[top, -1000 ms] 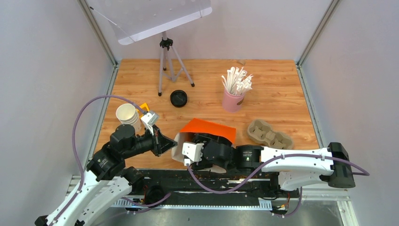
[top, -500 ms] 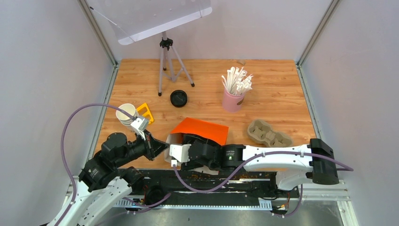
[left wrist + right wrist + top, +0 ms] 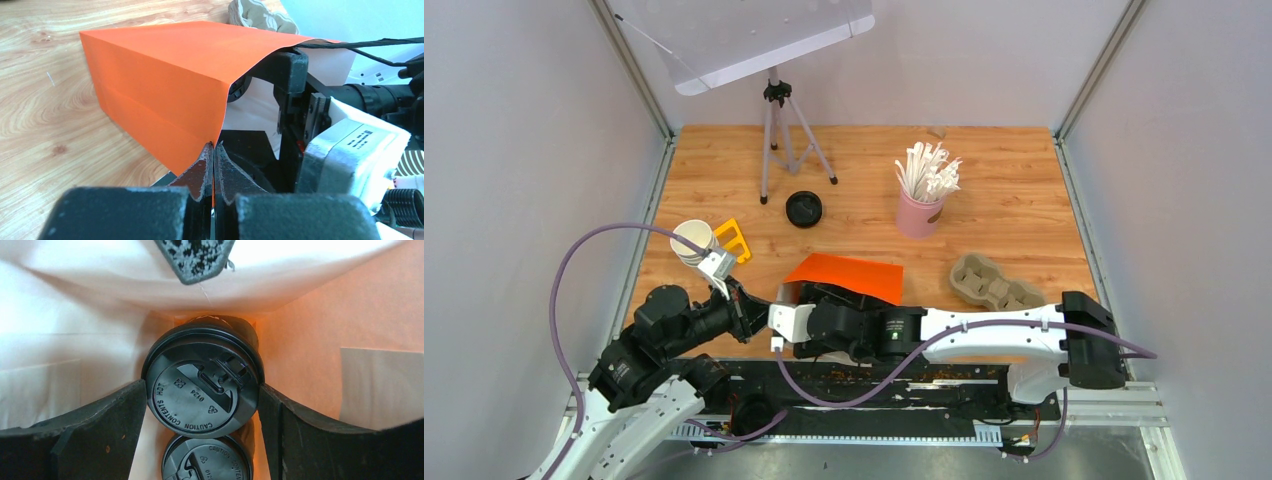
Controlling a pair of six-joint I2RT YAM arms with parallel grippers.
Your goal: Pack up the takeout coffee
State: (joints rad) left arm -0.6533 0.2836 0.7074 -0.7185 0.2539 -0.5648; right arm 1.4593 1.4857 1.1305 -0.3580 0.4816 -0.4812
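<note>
An orange paper bag (image 3: pixel 849 275) lies on its side near the table's front edge, mouth to the front; it also shows in the left wrist view (image 3: pixel 160 85). My left gripper (image 3: pixel 746 305) is shut on the bag's mouth edge, the paper pinched between its tips (image 3: pixel 214 150). My right gripper (image 3: pixel 202 390) is inside the bag, out of sight from above. Its fingers (image 3: pixel 100 425) flank a takeout coffee cup whose black lid (image 3: pixel 190 405) faces the camera. A second lidded cup (image 3: pixel 207 462) sits below it in the bag.
A stack of empty white cups (image 3: pixel 692 240) and a yellow piece (image 3: pixel 734 238) stand at the left. A loose black lid (image 3: pixel 804 208), a tripod (image 3: pixel 779 130), a pink cup of straws (image 3: pixel 921 210) and a brown pulp tray (image 3: pixel 996 283) stand behind and right.
The bag has shifted slightly left. My right arm has stretched further left into the bag. My left gripper has drawn back left, still pinching the bag.
</note>
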